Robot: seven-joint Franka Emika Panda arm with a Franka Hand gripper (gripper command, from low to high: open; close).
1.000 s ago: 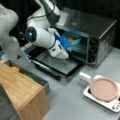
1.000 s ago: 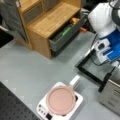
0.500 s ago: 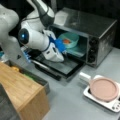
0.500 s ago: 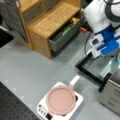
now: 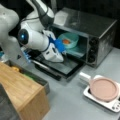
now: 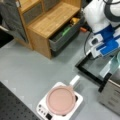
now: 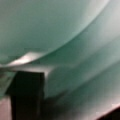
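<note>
A teal bowl point(image 5: 68, 41) with something orange in it sits on a pale teal tray point(image 5: 76, 51) inside the open toaster oven point(image 5: 96, 32). My gripper point(image 5: 58, 45), with blue fingers, is at the bowl's left rim, above the lowered oven door point(image 5: 61, 67). In a front view the blue gripper point(image 6: 110, 47) hangs over the door point(image 6: 91, 67), with the bowl point(image 6: 117, 61) at the right edge. The wrist view is filled by the bowl's teal wall point(image 7: 62, 30), very close, with one dark finger point(image 7: 26, 96) at lower left.
A pink pan point(image 5: 103, 88) rests on a white hotplate point(image 5: 87, 93) at a front view's lower right. The pan point(image 6: 61, 100) is also seen from above. A wooden cabinet point(image 6: 53, 21) has an open drawer point(image 6: 65, 33) holding yellow and green items. The same cabinet point(image 5: 20, 90) stands close to the oven door.
The arm's white body has shifted slightly left in front of the oven. The gripper stays at the bowl's rim, and the bowl has moved slightly left.
</note>
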